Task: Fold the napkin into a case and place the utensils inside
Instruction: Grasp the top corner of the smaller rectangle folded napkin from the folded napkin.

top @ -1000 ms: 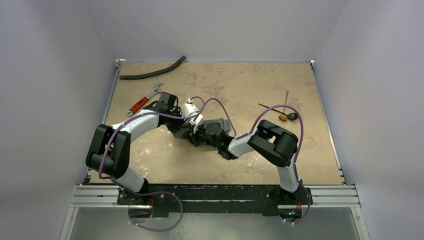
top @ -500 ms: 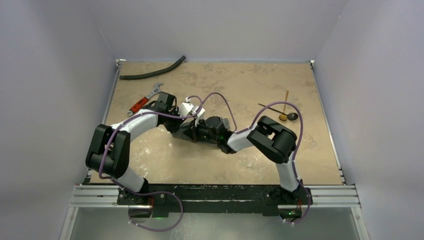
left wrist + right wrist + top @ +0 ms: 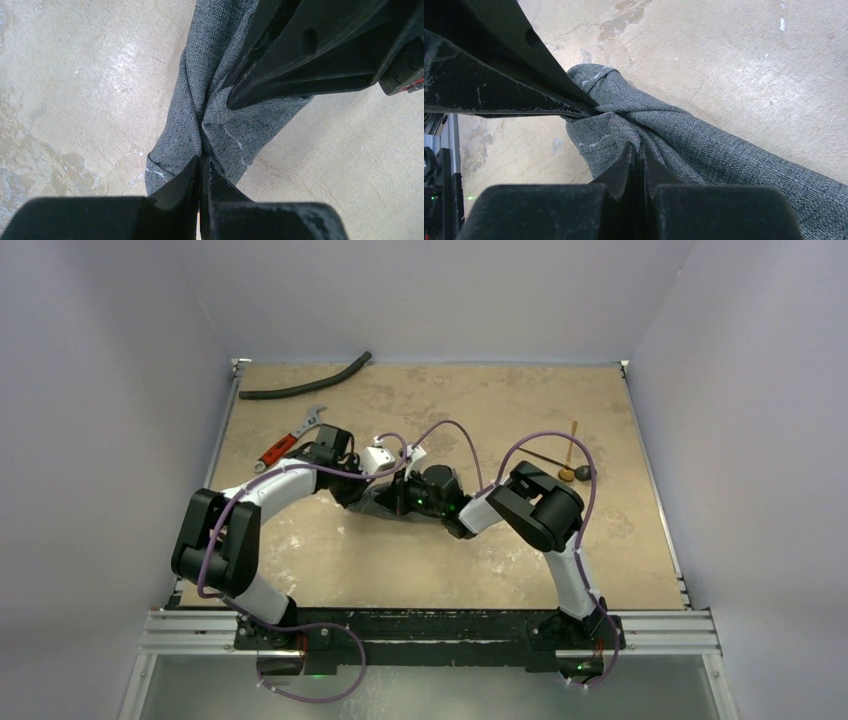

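napkin — left pincer, right pincer clamped | wrench, hose far-left | utensils right

Wrist views: the napkin runs past your frame edges, so its full extent is unseen. Top view: the meeting arms cover nearly all of it; the utensils, crossed by a purple cable, are too small to tell apart.

From above and behind the arm bases we look down on the whole table. Our wrist views sit very close, facing down past the left gripper and the right gripper — both share one bunch of napkin, and each catches the other arm's fingers.
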